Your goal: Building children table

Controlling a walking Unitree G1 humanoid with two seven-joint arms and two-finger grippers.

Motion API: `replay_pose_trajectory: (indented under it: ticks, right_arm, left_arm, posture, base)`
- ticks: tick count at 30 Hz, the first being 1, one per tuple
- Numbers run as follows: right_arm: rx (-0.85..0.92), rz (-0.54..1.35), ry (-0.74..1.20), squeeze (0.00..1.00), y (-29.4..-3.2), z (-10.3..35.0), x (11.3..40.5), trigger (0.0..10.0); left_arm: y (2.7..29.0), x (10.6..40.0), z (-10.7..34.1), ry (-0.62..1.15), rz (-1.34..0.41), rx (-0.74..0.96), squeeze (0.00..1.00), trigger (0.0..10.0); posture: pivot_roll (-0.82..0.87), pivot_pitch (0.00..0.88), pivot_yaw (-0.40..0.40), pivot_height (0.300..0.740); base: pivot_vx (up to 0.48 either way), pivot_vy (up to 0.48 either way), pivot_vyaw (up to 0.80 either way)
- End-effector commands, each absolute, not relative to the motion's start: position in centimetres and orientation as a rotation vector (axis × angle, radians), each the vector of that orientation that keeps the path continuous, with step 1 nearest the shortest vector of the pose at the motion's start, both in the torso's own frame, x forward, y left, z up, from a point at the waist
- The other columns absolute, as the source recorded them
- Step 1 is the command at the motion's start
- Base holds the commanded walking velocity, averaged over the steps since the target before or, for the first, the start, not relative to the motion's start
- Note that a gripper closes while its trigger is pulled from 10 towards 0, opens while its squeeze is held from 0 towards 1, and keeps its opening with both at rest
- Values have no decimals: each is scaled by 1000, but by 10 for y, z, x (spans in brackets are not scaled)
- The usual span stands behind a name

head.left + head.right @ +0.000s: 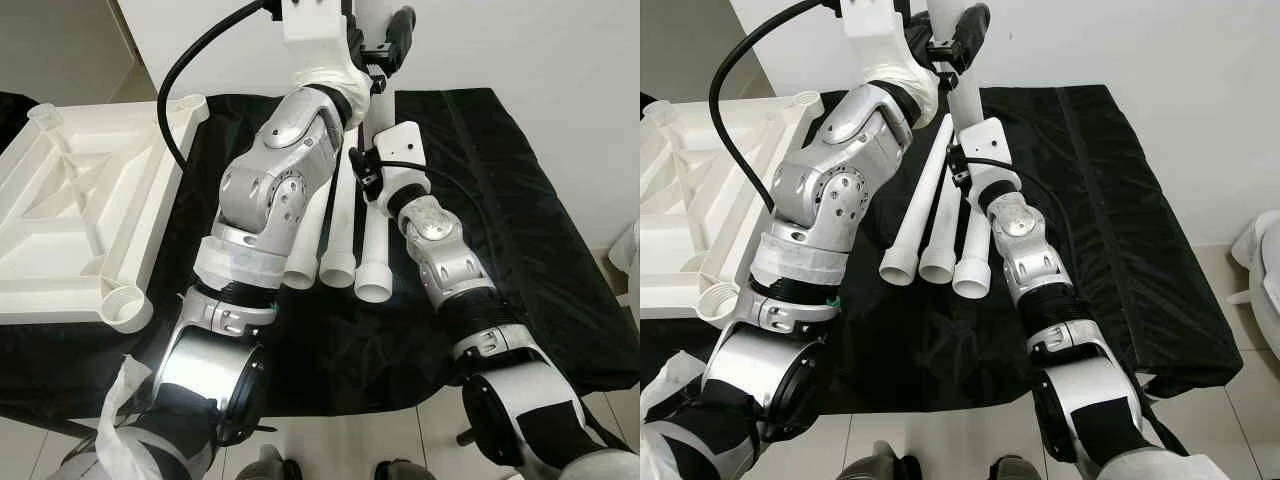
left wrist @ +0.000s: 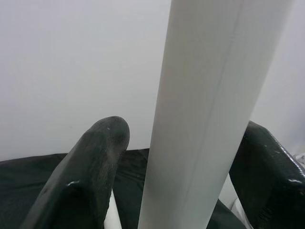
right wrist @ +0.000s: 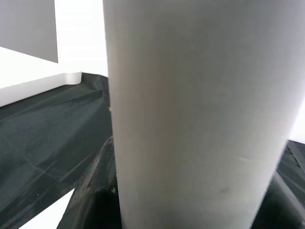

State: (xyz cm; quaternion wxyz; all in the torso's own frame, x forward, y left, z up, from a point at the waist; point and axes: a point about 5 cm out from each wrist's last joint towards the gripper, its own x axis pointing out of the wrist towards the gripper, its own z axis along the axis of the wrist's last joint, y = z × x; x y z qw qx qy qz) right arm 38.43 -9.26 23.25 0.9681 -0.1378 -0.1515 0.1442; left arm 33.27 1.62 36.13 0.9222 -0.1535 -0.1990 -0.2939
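Risks tipping or sliding: upright white leg (image 2: 209, 114), smooth and long, standing between open left gripper (image 1: 385, 45) fingers, right gripper (image 3: 190, 210) closed lower on it. Upturned white tabletop (image 1: 75, 215) well off beside left gripper. Three more legs (image 1: 940, 240) flat on black cloth (image 1: 1140, 230) below.

Silver arms (image 1: 270, 190), white shells, black joint bands, black cable (image 1: 200, 55), black-fingered pincers.

White table legs (image 1: 940, 250), white tabletop (image 1: 70, 220), plain black cloth (image 1: 1120, 250), seemingly patternless.
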Motion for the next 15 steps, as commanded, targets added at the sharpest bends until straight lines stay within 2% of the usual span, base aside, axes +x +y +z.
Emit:
replay_pose_trajectory:
  ticks: [1, 7, 11, 15]
  right_arm:
    - [-243, 278, -317, 0, -92, 236, 383, 10000]
    - [-133, 202, -282, 0, -103, 230, 383, 10000]
    - [-104, 171, -262, 0, -109, 227, 382, 10000]
    - [-97, 151, -247, 0, -111, 224, 382, 10000]
  left_arm:
    - [17, 332, 359, -412, -618, -299, 0, 10000]
    - [23, 322, 358, -467, -691, -319, 0, 10000]
    - [20, 307, 350, -474, -791, -303, 0, 10000]
    - [17, 303, 345, -463, -816, -296, 0, 10000]
  posture:
    - [-120, 67, 83, 740]
    - [-129, 62, 82, 740]
    - [-132, 60, 84, 740]
    - [-134, 61, 85, 740]
  base:
    - [0, 0, 0]
    - [0, 0, 0]
    - [0, 0, 0]
    - [0, 0, 0]
